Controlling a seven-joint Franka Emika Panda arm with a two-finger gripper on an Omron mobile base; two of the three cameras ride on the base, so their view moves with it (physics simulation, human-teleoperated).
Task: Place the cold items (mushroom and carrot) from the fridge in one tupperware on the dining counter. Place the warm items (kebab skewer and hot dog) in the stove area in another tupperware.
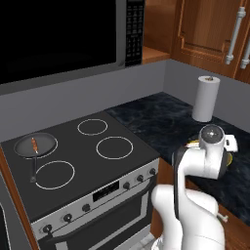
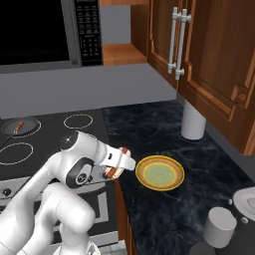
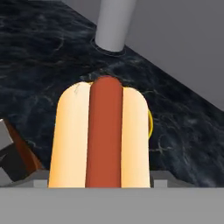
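Hand view has the hot dog (image 3: 103, 135) close up and running lengthwise away from the camera: a red-brown sausage lying in the groove of a pale tan bun, its near end at the bottom edge where the finger tips sit, so the gripper (image 3: 99, 183) is clamped on it across the bun. Beyond the bun a sliver of yellow rim (image 3: 150, 124) peeks out on its right, over the black veined counter (image 3: 39, 65), and the foot of a grey cylinder (image 3: 114, 24) stands farther off against the grey wall. From the right base camera, the bun end shows as a small tan-and-red shape (image 2: 115, 169) at the arm's white hand, lifted off the surface above the seam between the stove (image 2: 55, 134) and the counter, just beside the round yellow plate (image 2: 160, 173) with its greenish centre. That plate is the nearest thing to the load; the paper towel roll (image 2: 193, 119) stands well apart at the back, under the wooden cabinets. One grey cup (image 2: 219, 226) and part of a pale dish (image 2: 246, 201) sit at the front right. On the stove I count four burner rings and one dark pan (image 1: 35, 145), on the back left ring, holding one kebab skewer (image 1: 34, 144). One black microwave (image 1: 58, 34) hangs above.
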